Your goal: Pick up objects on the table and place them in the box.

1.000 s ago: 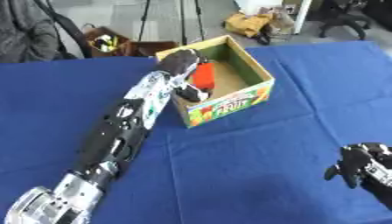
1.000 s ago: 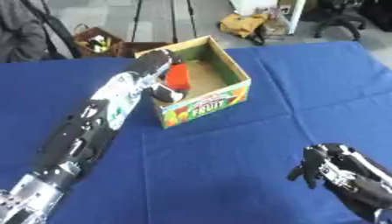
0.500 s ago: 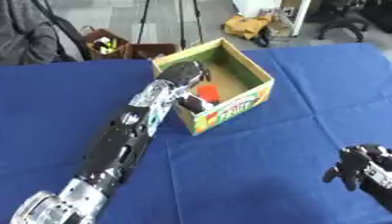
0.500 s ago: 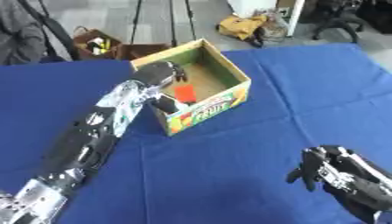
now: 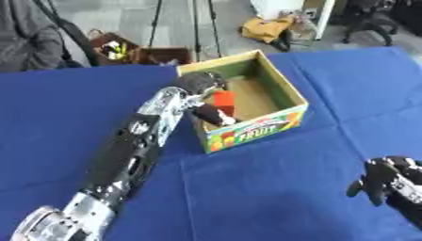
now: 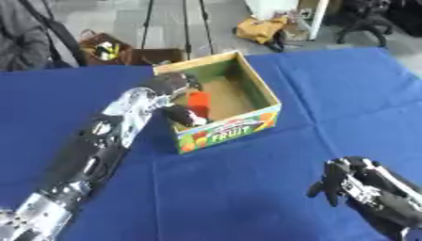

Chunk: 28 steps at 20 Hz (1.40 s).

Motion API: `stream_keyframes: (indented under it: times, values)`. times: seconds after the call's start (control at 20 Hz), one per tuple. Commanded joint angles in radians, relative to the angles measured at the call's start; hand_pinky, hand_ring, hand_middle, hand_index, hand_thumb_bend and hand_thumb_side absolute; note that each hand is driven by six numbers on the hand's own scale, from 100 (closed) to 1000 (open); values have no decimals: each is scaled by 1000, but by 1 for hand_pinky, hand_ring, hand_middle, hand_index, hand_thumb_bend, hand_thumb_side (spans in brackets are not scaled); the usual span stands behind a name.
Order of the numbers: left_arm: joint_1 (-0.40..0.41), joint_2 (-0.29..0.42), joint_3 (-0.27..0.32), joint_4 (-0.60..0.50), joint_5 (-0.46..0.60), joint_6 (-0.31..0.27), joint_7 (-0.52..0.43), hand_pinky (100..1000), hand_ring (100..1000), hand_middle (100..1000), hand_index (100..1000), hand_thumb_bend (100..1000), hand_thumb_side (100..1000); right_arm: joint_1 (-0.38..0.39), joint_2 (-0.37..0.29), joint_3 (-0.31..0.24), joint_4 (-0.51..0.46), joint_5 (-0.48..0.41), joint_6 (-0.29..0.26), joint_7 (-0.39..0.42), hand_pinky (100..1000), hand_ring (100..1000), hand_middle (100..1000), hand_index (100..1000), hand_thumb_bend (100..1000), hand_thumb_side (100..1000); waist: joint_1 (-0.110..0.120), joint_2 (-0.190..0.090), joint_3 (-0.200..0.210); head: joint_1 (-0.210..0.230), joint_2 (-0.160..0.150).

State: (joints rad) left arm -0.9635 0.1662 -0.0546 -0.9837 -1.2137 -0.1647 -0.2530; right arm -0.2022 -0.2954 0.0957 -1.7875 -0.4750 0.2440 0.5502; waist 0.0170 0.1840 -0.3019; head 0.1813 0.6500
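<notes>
Box [image 5: 251, 127], one red object [image 5: 224, 101] inside

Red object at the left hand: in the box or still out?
In. The red object shows inside the box walls, below the rim, beside the left hand. Whether the hand holds it: cannot tell.

The left robot hand [image 5: 200, 84] reaches over the near-left wall of the open cardboard box with fruit print [image 5: 262, 129], and its fingers blur together, so their curl cannot be read. The red blocky object [image 5: 224, 102] inside is partly covered by them; contact is unclear. The right robot hand [image 6: 356, 183] is cut off by the lower right edge.
</notes>
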Motion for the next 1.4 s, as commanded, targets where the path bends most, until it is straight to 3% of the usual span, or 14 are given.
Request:
stream_keyframes:
  times: [0.05, 0.2, 0.4, 0.5, 0.75, 1.05, 1.25, 1.4]
  values:
    - [-28, 8, 70, -98, 51, -32, 48, 734, 649, 608, 738, 939, 831, -6, -9, -17, -6, 5, -3, -9, 574, 325, 341, 364, 100, 260, -4, -14, 10, -15, -6]
    - [12, -21, 130, -177, 100, -79, 96, 682, 616, 579, 713, 879, 834, -1, -7, -25, -5, 7, -6, -16, 574, 326, 341, 364, 100, 261, -6, -16, 28, -33, -10]
    - [117, -9, 154, -289, 169, -145, 165, 646, 597, 562, 700, 811, 828, 5, -13, -36, -6, 9, -13, -25, 575, 325, 341, 365, 100, 261, -7, -16, 58, -52, -12]
    - [173, 4, 164, -345, 203, -149, 199, 640, 594, 559, 699, 797, 826, 8, -14, -40, -7, 9, -16, -30, 575, 326, 341, 365, 100, 262, -7, -17, 68, -61, -14]
    - [306, 19, 171, -479, 285, -86, 281, 624, 586, 552, 697, 760, 820, 13, -17, -45, -6, 12, -18, -35, 575, 325, 341, 365, 100, 262, -8, -17, 89, -64, -6]
    - [474, 15, 136, -651, 391, 19, 387, 617, 582, 549, 696, 725, 814, 14, -18, -47, -8, 11, -20, -39, 576, 325, 341, 365, 100, 262, -9, -15, 97, -55, 5]
    - [527, 25, 86, -752, 462, 89, 458, 610, 576, 543, 691, 696, 808, 14, -18, -46, -8, 11, -20, -38, 576, 325, 341, 365, 100, 262, -8, -14, 96, -51, 8]
    - [576, 7, 80, -782, 513, 140, 499, 606, 574, 542, 688, 672, 802, 16, -18, -47, -7, 12, -20, -39, 576, 325, 341, 365, 100, 263, -11, -15, 106, -30, 34]
